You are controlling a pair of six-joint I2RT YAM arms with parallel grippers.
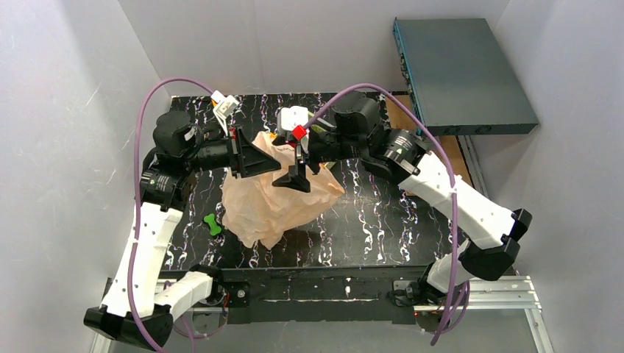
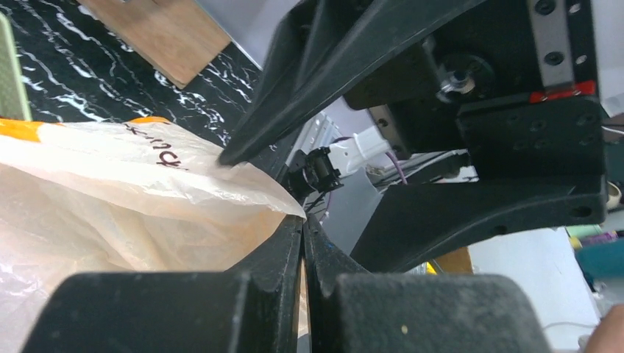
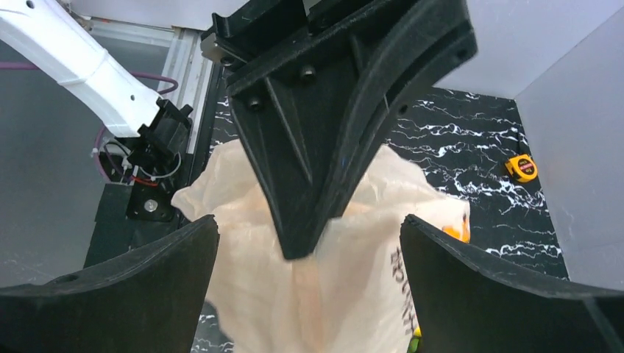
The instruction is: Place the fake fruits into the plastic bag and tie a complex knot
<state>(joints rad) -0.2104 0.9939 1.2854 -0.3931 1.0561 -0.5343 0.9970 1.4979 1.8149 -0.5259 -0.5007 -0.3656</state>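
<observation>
Two grippers are meeting over the plastic bag (image 1: 265, 209), which is hanging crumpled from your left gripper above the black marbled table (image 1: 368, 228), between the arms. Your left gripper (image 1: 277, 163) is pinching together on a raised fold of the bag's rim, with film caught flat between its pads (image 2: 283, 250). Your right gripper (image 1: 297, 168) is hanging with its jaws spread wide, straddling that same fold and the left fingertips.

An orange patch is showing on the film, and I am judging it to be print on the bag itself; any fake fruits inside are hidden. No knot is showing yet, so you are probably gathering the rim for the tie.

Before closing the right jaws, be checking that they are taking film only, just beside the left tips and not on the left fingers themselves. Be gathering a thick bunch rather than a single layer, since thin film like this is likely to slip or tear. Be pulling gently, so the load is not tipping out.
</observation>
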